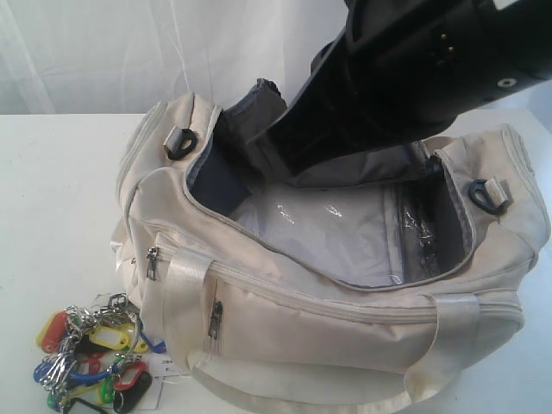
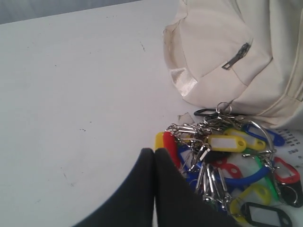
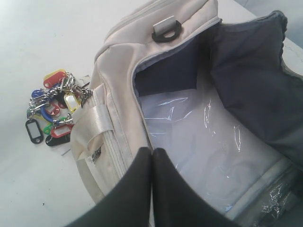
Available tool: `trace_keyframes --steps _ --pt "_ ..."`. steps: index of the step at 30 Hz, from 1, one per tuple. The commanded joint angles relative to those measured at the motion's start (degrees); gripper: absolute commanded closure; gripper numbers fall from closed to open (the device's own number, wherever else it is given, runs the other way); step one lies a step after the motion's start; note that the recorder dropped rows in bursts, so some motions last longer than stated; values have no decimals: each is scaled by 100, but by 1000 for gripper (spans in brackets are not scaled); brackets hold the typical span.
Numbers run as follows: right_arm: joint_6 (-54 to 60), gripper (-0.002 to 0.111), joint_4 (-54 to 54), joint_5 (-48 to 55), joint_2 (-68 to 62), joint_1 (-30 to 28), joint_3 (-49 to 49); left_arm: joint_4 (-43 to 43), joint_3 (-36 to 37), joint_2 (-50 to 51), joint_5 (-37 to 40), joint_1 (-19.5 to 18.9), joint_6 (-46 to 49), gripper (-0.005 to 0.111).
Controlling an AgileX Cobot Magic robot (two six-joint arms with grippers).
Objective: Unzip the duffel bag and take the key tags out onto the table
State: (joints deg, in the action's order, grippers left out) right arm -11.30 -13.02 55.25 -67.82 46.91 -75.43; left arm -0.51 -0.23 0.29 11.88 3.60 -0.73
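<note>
Exterior view, bag: the duffel bag [image 1: 345,297] is soft cream woven fabric, slumped, with its main zip wide open. It shows grey lining, a glossy, crinkled clear plastic sheet [image 1: 336,237] on its floor and pale, shiny webbing handles.
Exterior view, tags: the key tags [image 1: 90,358] are glossy plastic in red, yellow, blue, green and black, tangled on metal rings. They lie on the smooth white table [image 1: 52,190] just beside the bag's front pocket, well away from the table's far edge.
Exterior view, arm: a black arm [image 1: 405,78] reaches over the open mouth; its jaws are hidden.
Left wrist view, jaws: the left gripper [image 2: 154,153] has matte black fingers pressed together, with nothing held.
Left wrist view, tags: the key tags [image 2: 227,161] lie on the table [image 2: 71,94] right at the fingertips – contact cannot be told.
Right wrist view, jaws: the right gripper [image 3: 151,153] is closed tight and empty, at the rim of the duffel bag [image 3: 118,94].
Right wrist view, tags: the key tags [image 3: 52,109] are outside the bag – well apart from these jaws.
</note>
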Motion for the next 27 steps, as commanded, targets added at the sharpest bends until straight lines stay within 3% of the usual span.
trace_keyframes --steps 1,6,27 --pt "-9 108 -12 -49 34 -12 22 -48 23 -29 -35 -339 -61 107" --pt "-9 108 -12 -49 34 -12 22 -48 23 -29 -35 -562 -61 107" --pt "-9 108 -12 -49 34 -12 22 -48 23 -29 -35 -562 -61 107"
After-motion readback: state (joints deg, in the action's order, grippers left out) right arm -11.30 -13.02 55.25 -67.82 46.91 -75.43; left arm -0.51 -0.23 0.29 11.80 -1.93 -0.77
